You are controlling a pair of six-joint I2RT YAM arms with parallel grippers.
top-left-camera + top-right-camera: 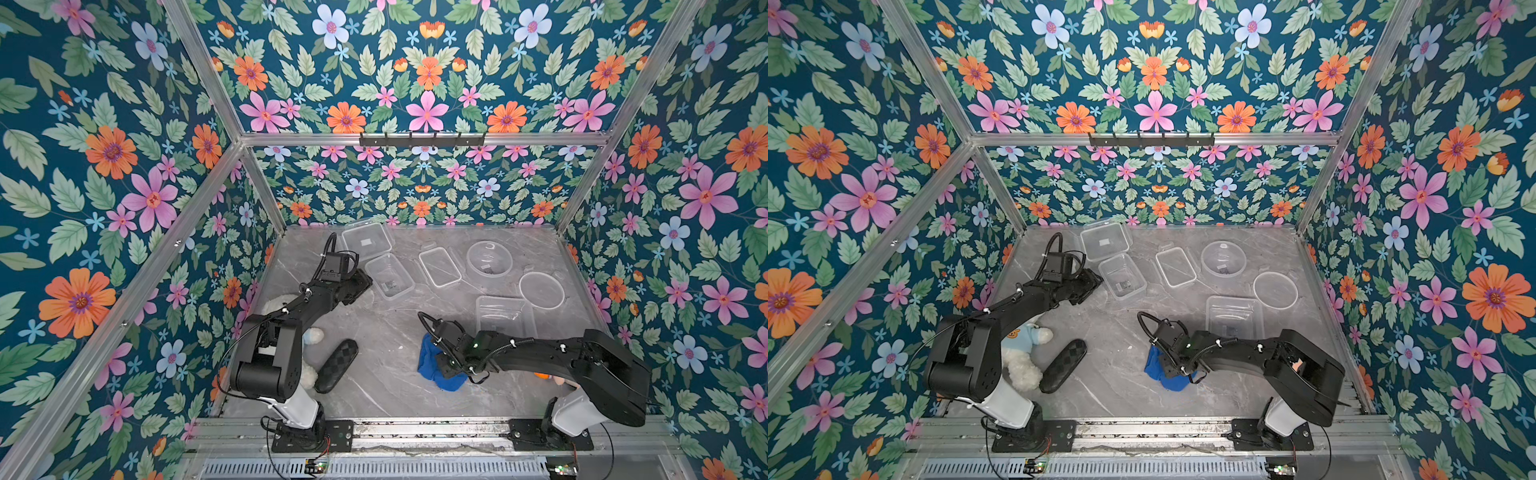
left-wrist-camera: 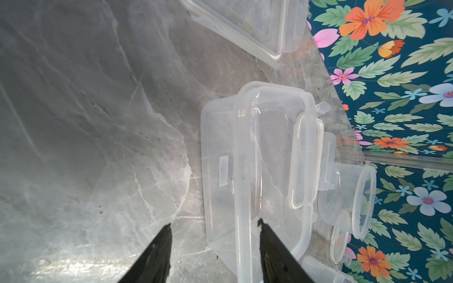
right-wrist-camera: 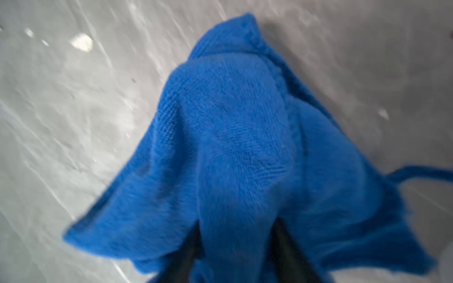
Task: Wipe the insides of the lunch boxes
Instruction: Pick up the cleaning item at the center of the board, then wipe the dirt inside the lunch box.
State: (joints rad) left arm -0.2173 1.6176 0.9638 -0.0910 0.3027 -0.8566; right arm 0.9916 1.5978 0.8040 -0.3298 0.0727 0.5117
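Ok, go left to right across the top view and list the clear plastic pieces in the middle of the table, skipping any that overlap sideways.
rectangular lunch box → rectangular lid → round lunch box → round lid

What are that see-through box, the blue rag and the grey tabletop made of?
The small rectangular lunch box looks like clear, slightly frosted plastic: the tabletop shows through it. The blue cloth seems microfibre or terry: fine weave, limp folds. That tabletop looks like glossy, veined grey marble, possibly printed laminate.
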